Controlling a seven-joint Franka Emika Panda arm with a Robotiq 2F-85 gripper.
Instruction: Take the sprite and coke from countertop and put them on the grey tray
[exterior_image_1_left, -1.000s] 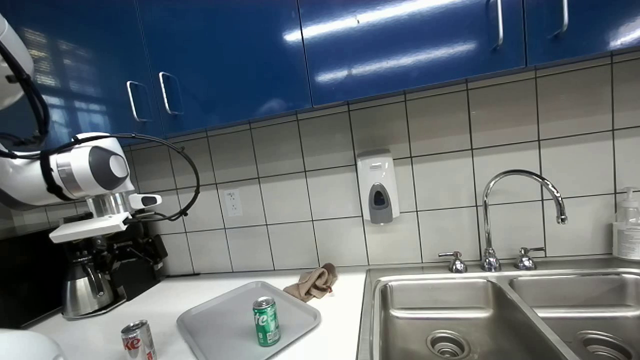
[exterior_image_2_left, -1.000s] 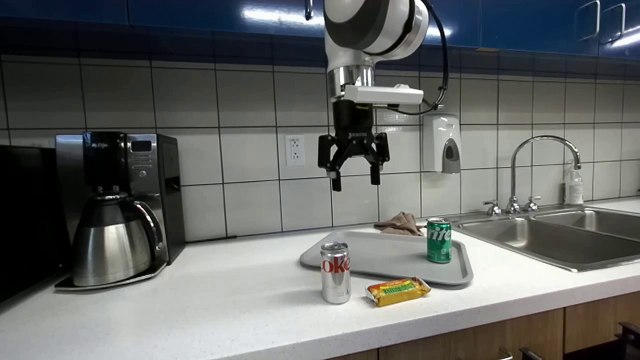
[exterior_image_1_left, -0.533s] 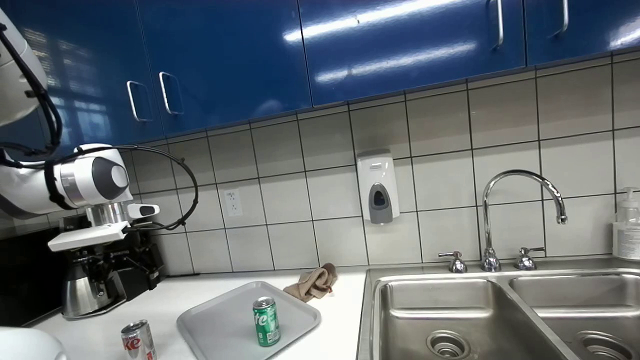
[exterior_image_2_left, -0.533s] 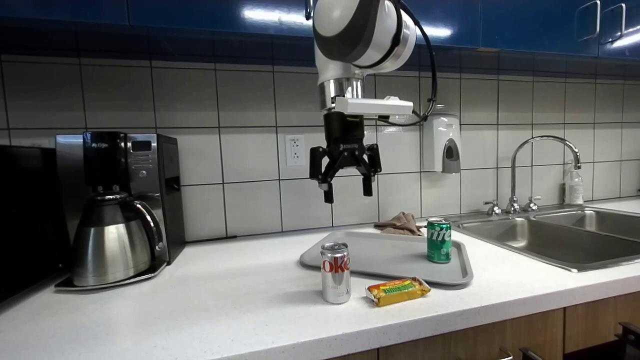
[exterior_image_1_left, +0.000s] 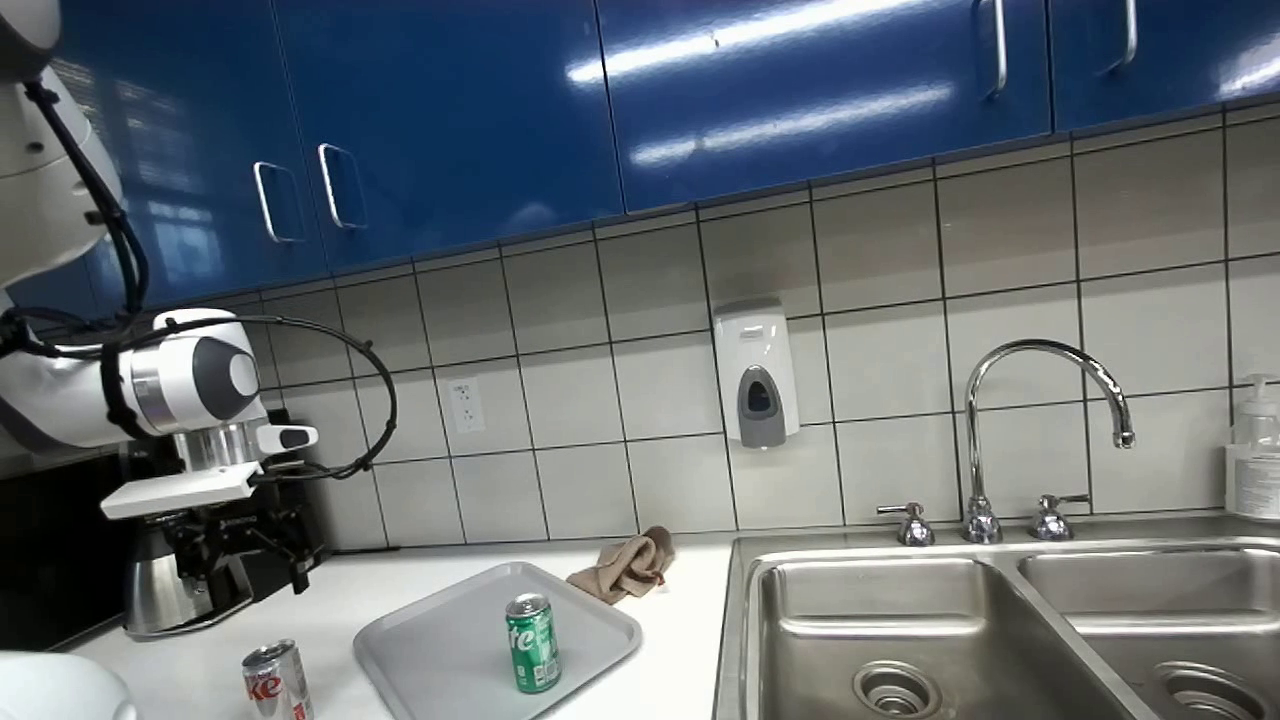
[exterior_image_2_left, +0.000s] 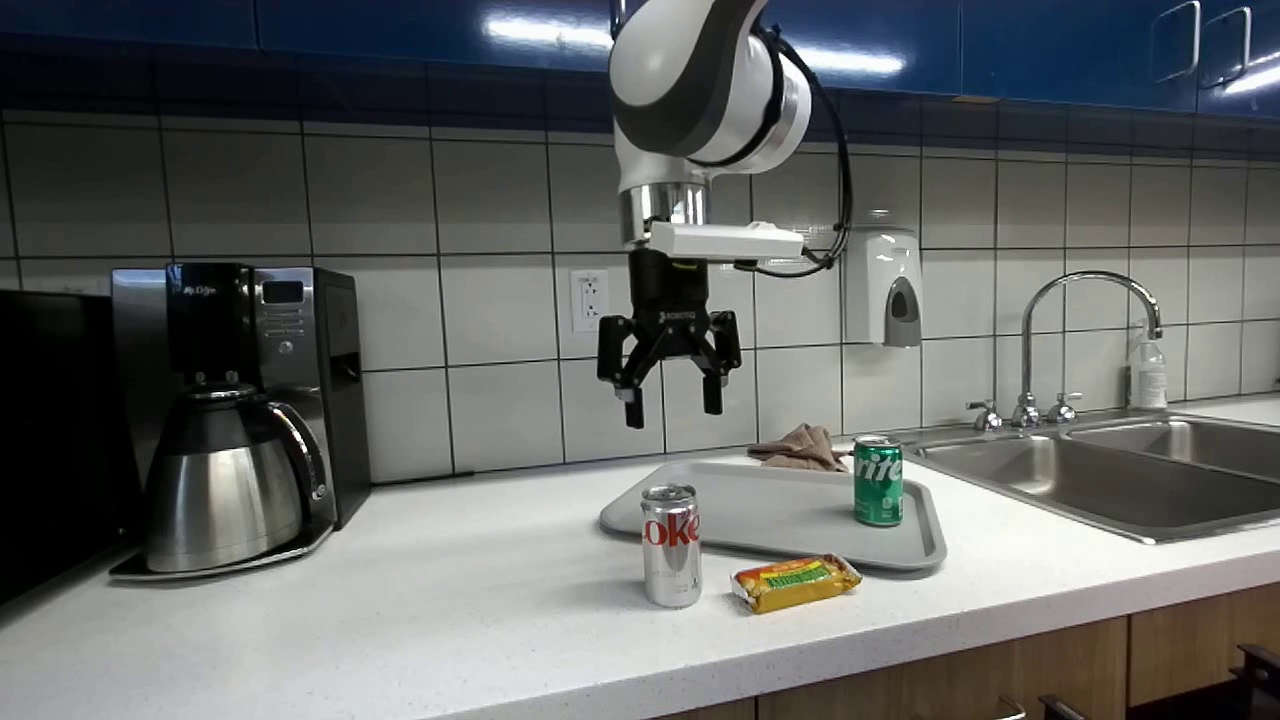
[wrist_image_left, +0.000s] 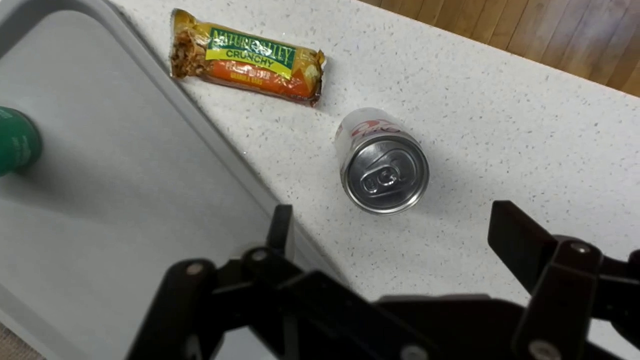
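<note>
The coke, a silver can with red lettering, stands upright on the white countertop; it shows in both exterior views and in the wrist view. The sprite, a green can, stands upright on the grey tray in both exterior views; part of it shows in the wrist view. The grey tray lies behind the coke. My gripper is open and empty, above the coke's height and apart from it. In the wrist view the coke lies ahead of the gap between the fingers.
A yellow granola bar lies beside the coke, near the tray's edge. A brown cloth lies behind the tray. A coffee maker stands at the left in an exterior view. A steel sink adjoins the countertop.
My gripper has moved down and, in an exterior view, to the left, staying open. The cans, the tray and the bar have not moved.
</note>
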